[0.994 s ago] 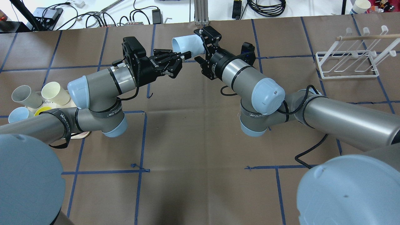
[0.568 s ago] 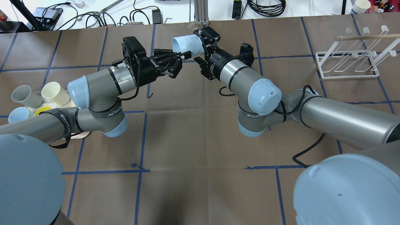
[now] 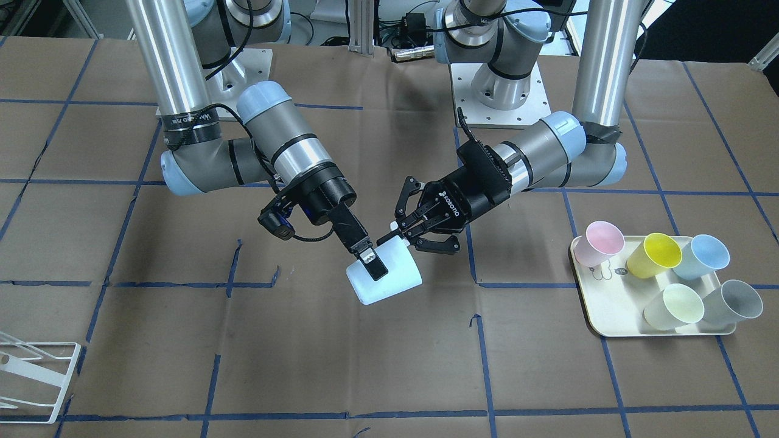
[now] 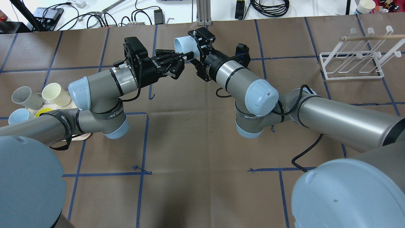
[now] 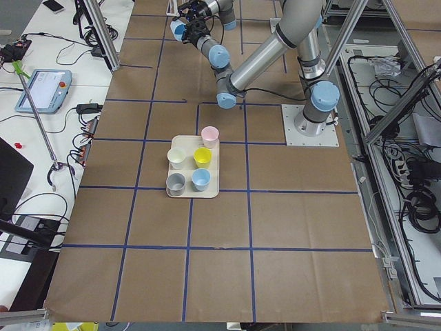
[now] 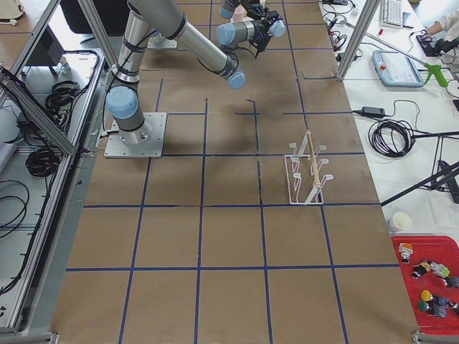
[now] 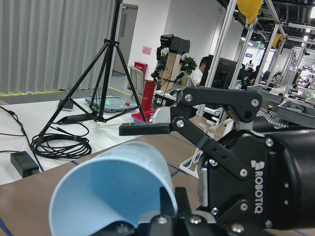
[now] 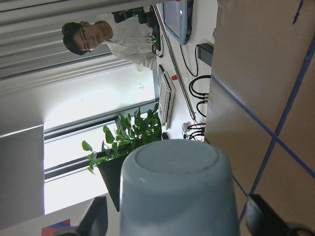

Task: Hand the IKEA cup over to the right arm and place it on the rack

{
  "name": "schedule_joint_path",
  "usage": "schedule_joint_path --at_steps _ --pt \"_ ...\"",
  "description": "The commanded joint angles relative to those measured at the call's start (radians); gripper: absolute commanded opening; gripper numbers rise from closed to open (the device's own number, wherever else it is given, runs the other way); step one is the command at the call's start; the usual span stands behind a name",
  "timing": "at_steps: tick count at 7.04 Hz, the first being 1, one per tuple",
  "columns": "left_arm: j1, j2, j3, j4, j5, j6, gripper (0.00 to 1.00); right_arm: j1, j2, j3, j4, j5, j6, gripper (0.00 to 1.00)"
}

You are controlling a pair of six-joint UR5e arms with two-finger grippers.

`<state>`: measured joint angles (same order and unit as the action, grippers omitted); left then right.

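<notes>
The pale blue cup (image 8: 174, 191) fills the bottom middle, flat base toward the lens. The right gripper (image 8: 179, 223) has dark fingers (image 8: 268, 221) either side, just clear of it. Behind are the taped brown worktop (image 8: 266, 73), a potted plant (image 8: 130, 135) and a person in white (image 8: 123, 42).

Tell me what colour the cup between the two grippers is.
The cup is pale blue, clearest in the left wrist-mounted view.

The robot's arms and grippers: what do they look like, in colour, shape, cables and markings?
The left arm and the right arm are silver tubes with pale-blue joint caps and black lettered straps. The left gripper is black, with open-linkage fingers and ROBOTIQ lettering. The right gripper is blocky and black, with two stubby fingers; a black cable runs to a small box at its wrist.
</notes>
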<state>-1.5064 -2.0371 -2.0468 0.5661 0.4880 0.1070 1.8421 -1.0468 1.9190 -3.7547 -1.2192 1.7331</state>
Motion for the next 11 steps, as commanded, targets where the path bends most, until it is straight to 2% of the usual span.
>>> schedule_joint_path --at_steps 1,4,5,6,7,8,9,11 --pt "0.000 0.000 0.000 0.000 0.000 -0.001 0.00 0.000 0.001 -0.003 0.003 0.000 -0.003 0.99" --pt "-0.002 0.002 0.004 0.001 0.000 -0.016 0.02 -0.009 0.001 -0.005 0.003 0.001 -0.003 0.83" --pt "-0.002 0.002 0.004 0.002 0.003 -0.016 0.17 -0.009 -0.001 -0.005 0.003 0.003 -0.003 0.71" --pt "-0.002 0.002 0.008 0.003 0.004 -0.026 0.41 -0.009 -0.002 -0.005 0.003 0.003 -0.003 0.64" --pt "0.000 0.002 0.008 0.021 0.006 -0.051 0.56 -0.009 -0.002 -0.003 0.003 0.003 -0.003 0.62" --pt "0.002 0.000 0.011 0.034 0.006 -0.076 0.79 -0.009 -0.002 -0.005 0.003 0.004 -0.003 0.58" --pt "0.005 0.002 0.013 0.035 0.006 -0.090 0.95 -0.009 -0.002 -0.005 0.003 0.004 -0.003 0.55" --pt "0.030 0.009 0.004 0.031 0.004 -0.092 0.99 -0.009 -0.004 -0.005 0.003 0.006 -0.003 0.55"
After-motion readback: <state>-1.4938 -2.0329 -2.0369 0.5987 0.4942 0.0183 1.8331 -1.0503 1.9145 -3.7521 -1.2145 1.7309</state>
